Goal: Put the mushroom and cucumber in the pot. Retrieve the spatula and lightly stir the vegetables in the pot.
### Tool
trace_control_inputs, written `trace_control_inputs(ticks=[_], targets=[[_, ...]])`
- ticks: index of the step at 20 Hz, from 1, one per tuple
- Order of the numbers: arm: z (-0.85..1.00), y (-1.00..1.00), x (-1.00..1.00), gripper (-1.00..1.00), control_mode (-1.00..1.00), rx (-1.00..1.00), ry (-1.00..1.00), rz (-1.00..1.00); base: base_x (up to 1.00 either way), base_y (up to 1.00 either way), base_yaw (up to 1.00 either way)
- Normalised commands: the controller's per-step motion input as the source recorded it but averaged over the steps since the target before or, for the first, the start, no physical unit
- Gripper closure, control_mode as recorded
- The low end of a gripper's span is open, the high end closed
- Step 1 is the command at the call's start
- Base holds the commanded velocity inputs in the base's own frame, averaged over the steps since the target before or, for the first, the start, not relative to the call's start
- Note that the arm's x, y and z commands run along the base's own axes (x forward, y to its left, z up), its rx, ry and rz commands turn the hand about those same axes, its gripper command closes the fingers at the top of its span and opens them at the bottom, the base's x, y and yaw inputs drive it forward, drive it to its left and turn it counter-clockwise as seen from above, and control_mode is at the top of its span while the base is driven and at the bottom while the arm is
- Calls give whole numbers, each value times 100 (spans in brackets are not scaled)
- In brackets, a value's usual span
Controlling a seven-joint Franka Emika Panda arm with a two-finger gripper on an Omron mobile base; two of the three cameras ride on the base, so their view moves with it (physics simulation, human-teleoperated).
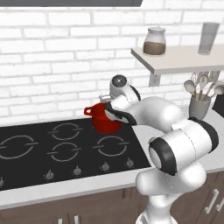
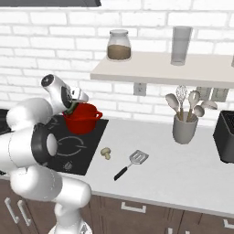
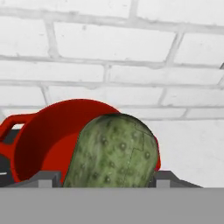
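Cucumber (image 3: 111, 151), bumpy green piece, sits clamped in my gripper (image 3: 105, 179) above the small round red pot (image 2: 82, 118); pale mushroom (image 2: 106, 153) and black-handled spatula (image 2: 131, 164) lie untouched on the counter (image 2: 183, 169)

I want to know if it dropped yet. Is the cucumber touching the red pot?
Cannot tell. In the hand view the cucumber sits between the end effector's fingers, in front of the pot, covering any gap or contact between them.
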Motion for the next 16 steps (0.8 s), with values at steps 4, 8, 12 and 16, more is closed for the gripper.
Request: trace_control_inputs(ticks=[4, 8, 12, 16], targets=[[-31, 19, 50, 100, -100, 0, 0, 0, 0, 0, 0], [-35, 0, 49, 100, -100, 0, 1, -4, 0, 0, 0], [-43, 0, 41, 100, -100, -1, 0, -6, 0, 0, 0], [-41, 1, 30, 100, -100, 0, 0, -5, 0, 0, 0]])
